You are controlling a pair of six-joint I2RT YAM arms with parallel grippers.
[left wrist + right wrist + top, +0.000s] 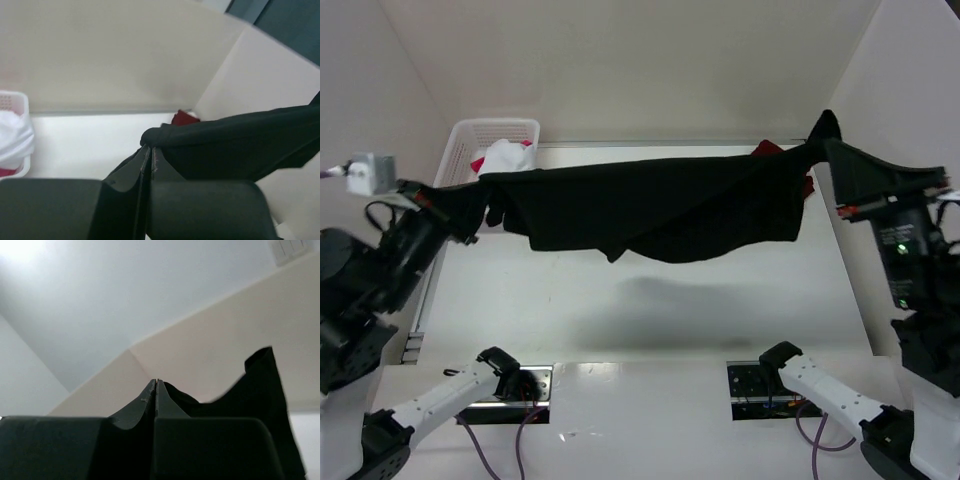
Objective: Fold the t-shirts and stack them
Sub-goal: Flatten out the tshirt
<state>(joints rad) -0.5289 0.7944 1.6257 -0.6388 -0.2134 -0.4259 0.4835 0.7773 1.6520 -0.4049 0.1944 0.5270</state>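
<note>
Black t-shirt: hanging stretched in the air above the counter, sagging in the middle.
Left hand: jaws pressing shut, pinching the shirt's left end.
Right hand: jaws pressing shut, pinching the shirt's right end, with a black corner sticking up beside it.
White basket: sitting at the counter's far left corner, holding a white t-shirt and pink-red cloth.
Red t-shirt: lying far right, mostly hiding behind the black one.
</note>
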